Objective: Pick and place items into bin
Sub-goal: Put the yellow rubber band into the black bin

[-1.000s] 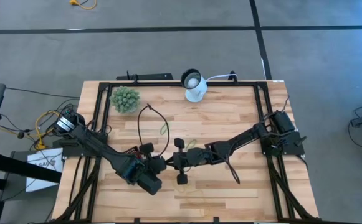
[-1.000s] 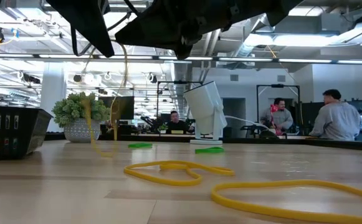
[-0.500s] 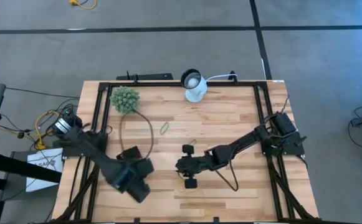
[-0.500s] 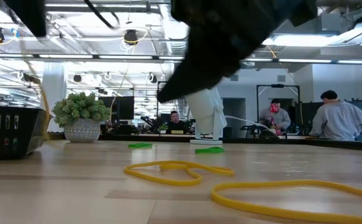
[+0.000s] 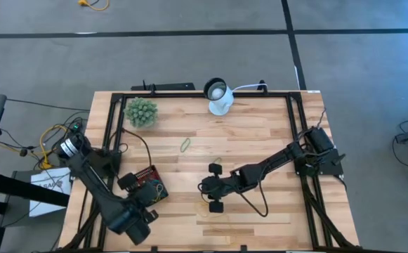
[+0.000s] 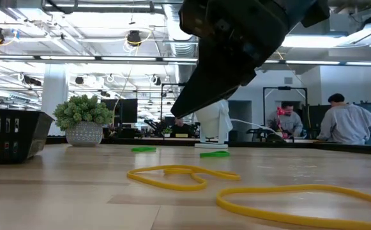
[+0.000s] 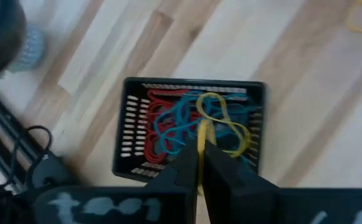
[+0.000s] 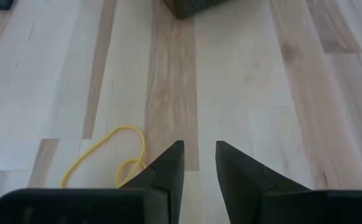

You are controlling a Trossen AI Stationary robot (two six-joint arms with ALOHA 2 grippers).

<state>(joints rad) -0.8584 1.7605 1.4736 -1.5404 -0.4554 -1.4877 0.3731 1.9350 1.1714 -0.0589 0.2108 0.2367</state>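
The black bin (image 5: 139,180) stands near the table's left edge and holds red, blue and yellow loops (image 7: 168,121); it also shows in the low view (image 6: 9,134). My left gripper (image 5: 153,197) is over the bin's near side, shut on a yellow loop (image 7: 221,121). My right gripper (image 5: 207,188) is open at the table's middle, its fingers (image 8: 168,165) pointing down beside a yellow loop (image 8: 103,155) that lies flat on the wood. One more yellow loop (image 6: 185,176) and two green ones (image 6: 214,153) lie flat on the table. My left gripper pinches the yellow loop's strand (image 7: 200,132) between its two fingertips. The fingers come from above, slanting toward the bin. The loop hangs below them, and its lower coils (image 7: 230,134) lie in the bin on the other loops.
A fuzzy green plant ball (image 5: 140,111) stands at the far left and a white round lamp (image 5: 219,95) with its cable at the far middle. A green loop (image 5: 185,145) lies toward the far side. Black rails (image 5: 189,95) frame the table. People sit in the room behind (image 6: 338,121).
My left gripper has carried the hanging yellow loop from the table's middle toward the left and near edges, and now holds it over the bin, which the arm hid before. My right gripper has shifted a little toward the right and near edges.
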